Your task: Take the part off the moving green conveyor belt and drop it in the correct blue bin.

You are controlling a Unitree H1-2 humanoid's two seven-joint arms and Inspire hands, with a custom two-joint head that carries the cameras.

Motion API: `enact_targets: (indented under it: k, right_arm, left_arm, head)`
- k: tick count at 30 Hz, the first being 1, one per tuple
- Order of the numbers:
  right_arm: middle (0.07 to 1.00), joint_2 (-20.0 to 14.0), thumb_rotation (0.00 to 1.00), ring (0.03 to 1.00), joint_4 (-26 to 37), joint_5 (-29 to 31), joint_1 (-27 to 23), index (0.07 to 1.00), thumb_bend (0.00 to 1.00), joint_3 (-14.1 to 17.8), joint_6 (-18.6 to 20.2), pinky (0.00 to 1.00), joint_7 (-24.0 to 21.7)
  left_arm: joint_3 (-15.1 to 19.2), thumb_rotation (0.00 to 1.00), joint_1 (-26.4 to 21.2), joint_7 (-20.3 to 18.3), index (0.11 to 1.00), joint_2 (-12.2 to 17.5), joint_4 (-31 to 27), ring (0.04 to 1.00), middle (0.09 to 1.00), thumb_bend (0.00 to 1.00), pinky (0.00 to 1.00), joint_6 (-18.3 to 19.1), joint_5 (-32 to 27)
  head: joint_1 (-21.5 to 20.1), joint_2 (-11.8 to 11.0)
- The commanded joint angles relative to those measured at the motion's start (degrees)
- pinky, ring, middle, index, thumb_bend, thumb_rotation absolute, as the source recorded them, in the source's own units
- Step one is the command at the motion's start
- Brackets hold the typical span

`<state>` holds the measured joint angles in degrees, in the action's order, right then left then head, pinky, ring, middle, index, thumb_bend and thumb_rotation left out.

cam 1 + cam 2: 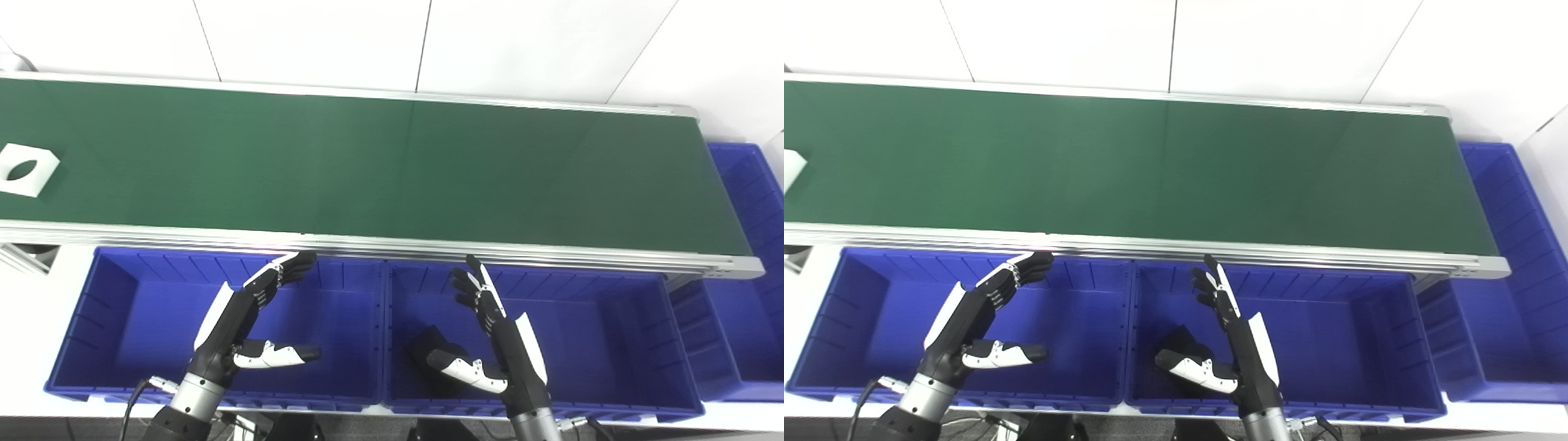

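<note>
Waiting over the bins, both robot hands hold nothing while the part rides at the far left of the belt.

A white square part (26, 169) with a dark oval opening lies flat on the green conveyor belt (380, 168), close to the belt's left end and nearer its front rail; in the right eye view only its corner shows at the picture's left edge; the left robot hand (254, 324) hangs released over the left blue bin (92, 318), fingers spread and thumb pointing right; the right robot hand (490, 334) hangs released over the middle blue bin (612, 331), fingers stretched toward the belt's front rail, thumb pointing left; a dark object (429, 343), too shadowed to identify, lies in the middle bin just beside that thumb; a third blue bin (744, 184) stands past the belt's right end; both robot hands are well apart from the part.
</note>
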<state>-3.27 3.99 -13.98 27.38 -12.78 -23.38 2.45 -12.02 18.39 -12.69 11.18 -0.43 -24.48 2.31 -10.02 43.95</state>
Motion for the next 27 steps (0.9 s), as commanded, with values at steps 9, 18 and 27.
enact_targets:
  k: [9, 18, 27]
  right_arm:
    - [0.911, 0.3, 0.62, 0.896, 2.5, -3.3, 0.3, 0.948, 0.84, 0.7, -1.4, 0.83, 0.8]
    - [0.914, 0.6, 0.60, 0.890, 2.2, -1.3, 0.3, 0.966, 0.85, 0.8, -1.4, 0.82, 0.2]
    - [0.920, 0.4, 0.58, 0.897, 0.5, 1.3, 0.1, 1.000, 0.85, 0.4, -2.5, 0.86, -0.4]
  left_arm:
    - [0.1, 0.40, -0.3, 0.0, 0.839, 0.0, -1.5, 0.843, 0.853, 0.89, 0.82, -2.4, -1.3]
    - [0.1, 0.40, -0.4, -0.3, 0.846, 0.1, -1.5, 0.851, 0.859, 0.90, 0.83, -2.4, -1.6]
    - [-0.2, 0.39, -0.6, 0.3, 0.915, -0.1, -0.4, 0.847, 0.848, 0.91, 0.88, -2.4, -0.6]
  head:
    - [0.1, 0.2]
    - [0.1, 0.3]
    - [1.5, -4.2]
